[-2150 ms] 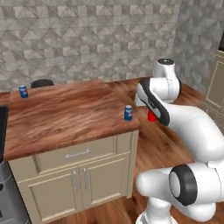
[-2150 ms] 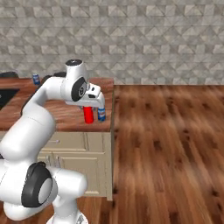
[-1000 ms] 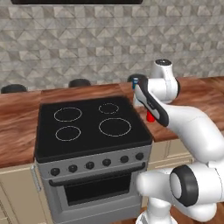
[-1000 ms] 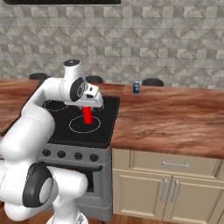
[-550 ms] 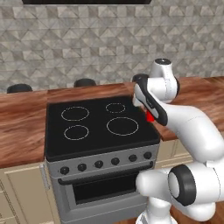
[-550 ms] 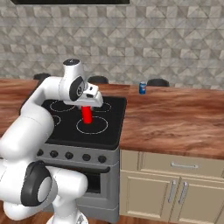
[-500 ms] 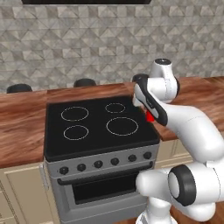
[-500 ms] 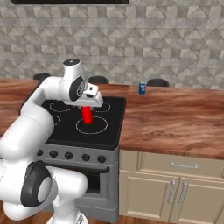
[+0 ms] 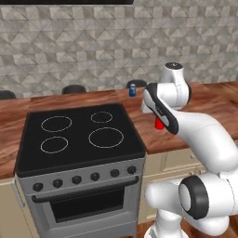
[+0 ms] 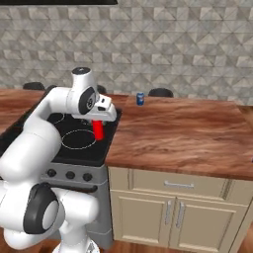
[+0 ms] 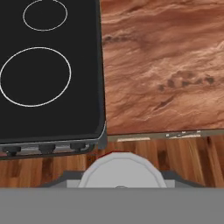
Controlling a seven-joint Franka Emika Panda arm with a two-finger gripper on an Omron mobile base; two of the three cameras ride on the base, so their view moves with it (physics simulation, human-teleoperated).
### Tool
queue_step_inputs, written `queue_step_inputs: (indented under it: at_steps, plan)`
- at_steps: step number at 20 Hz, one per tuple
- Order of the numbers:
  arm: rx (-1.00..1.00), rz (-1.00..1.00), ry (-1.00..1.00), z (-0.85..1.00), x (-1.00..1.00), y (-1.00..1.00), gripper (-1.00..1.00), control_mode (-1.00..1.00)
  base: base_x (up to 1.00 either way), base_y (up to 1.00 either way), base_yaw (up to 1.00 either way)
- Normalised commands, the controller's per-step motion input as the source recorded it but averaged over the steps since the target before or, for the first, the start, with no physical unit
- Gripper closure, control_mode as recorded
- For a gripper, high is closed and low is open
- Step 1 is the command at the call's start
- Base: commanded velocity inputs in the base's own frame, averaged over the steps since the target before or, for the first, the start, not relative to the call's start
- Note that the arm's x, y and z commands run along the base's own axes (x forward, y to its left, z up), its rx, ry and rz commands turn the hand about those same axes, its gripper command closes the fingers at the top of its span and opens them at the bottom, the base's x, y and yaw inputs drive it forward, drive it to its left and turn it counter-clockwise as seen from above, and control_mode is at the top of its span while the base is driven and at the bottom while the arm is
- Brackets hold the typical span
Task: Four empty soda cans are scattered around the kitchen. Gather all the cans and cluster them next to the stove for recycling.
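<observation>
I can't read any lettering, brand, number or sign from here. The blue can (image 9: 132, 90) on the counter (image 10: 188, 128) behind the stove (image 9: 69, 139) is too small to show print, and the stove's knobs (image 9: 95, 176) carry no legible markings.

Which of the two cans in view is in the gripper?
The red can, held upright in the gripper above the stove's right edge. The blue can stands free on the counter near the back wall.
</observation>
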Motion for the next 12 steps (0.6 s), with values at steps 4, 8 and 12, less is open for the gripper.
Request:
queue_step_inputs:
  at_steps: [4,8,12]
  plan:
    - [0.0,0.0,0.0,0.0,0.0,0.0,1.0,1.0,0.45,-0.3,0.0]
    - [0.0,0.0,0.0,0.0,0.0,0.0,1.0,1.0,0.62,-0.01,0.0]
    - [0.0,0.0,0.0,0.0,0.0,0.0,1.0,1.0,0.67,-0.07,0.0]
